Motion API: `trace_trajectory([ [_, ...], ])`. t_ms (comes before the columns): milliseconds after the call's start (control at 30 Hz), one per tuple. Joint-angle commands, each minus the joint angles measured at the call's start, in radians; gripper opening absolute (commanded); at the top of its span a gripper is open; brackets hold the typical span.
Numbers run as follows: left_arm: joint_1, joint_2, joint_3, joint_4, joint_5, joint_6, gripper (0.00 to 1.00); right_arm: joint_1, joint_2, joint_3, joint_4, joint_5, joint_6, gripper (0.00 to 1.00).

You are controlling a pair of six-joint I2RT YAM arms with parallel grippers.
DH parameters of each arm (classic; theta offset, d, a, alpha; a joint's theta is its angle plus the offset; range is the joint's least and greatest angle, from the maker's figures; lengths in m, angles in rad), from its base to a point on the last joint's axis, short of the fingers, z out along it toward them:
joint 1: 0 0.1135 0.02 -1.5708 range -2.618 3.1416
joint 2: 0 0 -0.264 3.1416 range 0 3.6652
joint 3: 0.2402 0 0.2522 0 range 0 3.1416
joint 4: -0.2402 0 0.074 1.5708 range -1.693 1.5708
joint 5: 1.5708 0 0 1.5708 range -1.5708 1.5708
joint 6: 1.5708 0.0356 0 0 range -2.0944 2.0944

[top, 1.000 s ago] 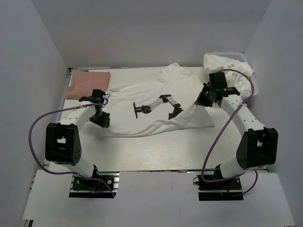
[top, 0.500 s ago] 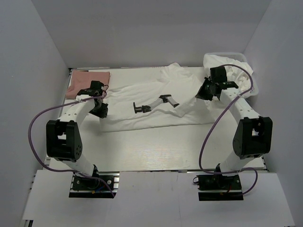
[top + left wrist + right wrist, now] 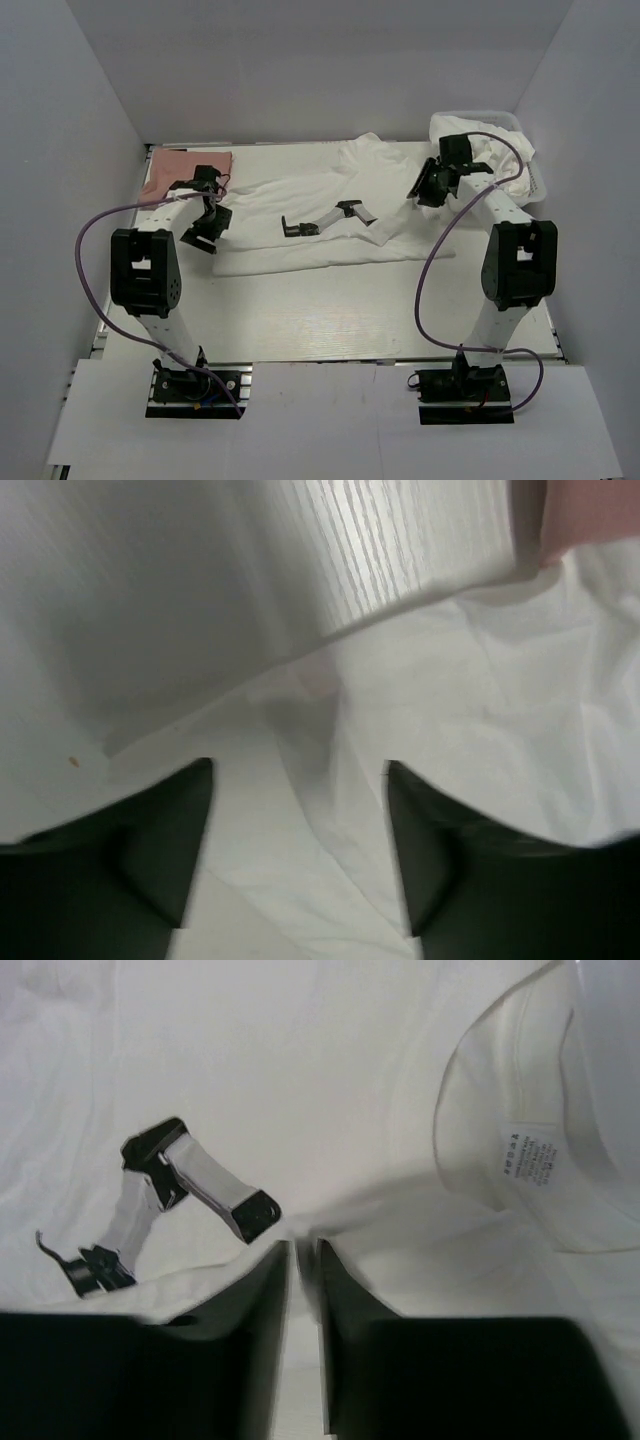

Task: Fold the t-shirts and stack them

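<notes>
**White shirt flat, right hand letting go of it**

From above, you see the soft, wrinkled white t-shirt (image 3: 300, 195) lying on the pale wooden table (image 3: 330, 320) between white walls. Your left wrist view shows the left gripper (image 3: 300, 770) spread wide over the shirt's left edge. Your right wrist view shows the right gripper (image 3: 305, 1247) letting go of the shirt's far right cloth.

From where I stand, a pale table (image 3: 330, 320) with a faint wood grain sits boxed in by plain matte white panels, a back wall (image 3: 320, 70), a left wall (image 3: 60, 200) and a right wall (image 3: 600, 200), under soft, even light, with a white board (image 3: 320, 425) along its near edge.
</notes>
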Motion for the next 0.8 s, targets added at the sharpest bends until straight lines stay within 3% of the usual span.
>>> trace_trajectory([
  [0, 0.027, -0.014, 0.042, 0.011, -0.054, 0.002, 0.89, -0.01, 0.033, 0.08, 0.046, 0.0, -0.043, 0.56],
  [33, 0.041, -0.014, 0.051, 0.011, -0.054, 0.002, 0.96, -0.025, 0.043, 0.089, 0.044, -0.002, -0.047, 0.71],
  [100, 0.055, -0.014, 0.085, -0.006, -0.054, 0.002, 1.0, 0.002, 0.04, 0.126, 0.023, -0.008, -0.075, 0.9],
  [233, 0.073, -0.032, 0.137, -0.06, -0.054, 0.034, 1.0, 0.007, -0.054, 0.053, 0.058, -0.038, -0.1, 0.9],
  [400, 0.084, -0.095, 0.107, -0.069, 0.021, 0.143, 1.0, 0.019, -0.167, -0.176, 0.11, -0.115, -0.104, 0.9],
  [600, 0.084, -0.198, -0.045, 0.012, 0.147, 0.291, 1.0, 0.062, -0.113, -0.268, 0.181, -0.216, -0.097, 0.9],
  [767, 0.084, -0.282, -0.181, -0.031, 0.109, 0.328, 1.0, 0.117, -0.03, -0.246, 0.236, -0.244, -0.084, 0.9],
])
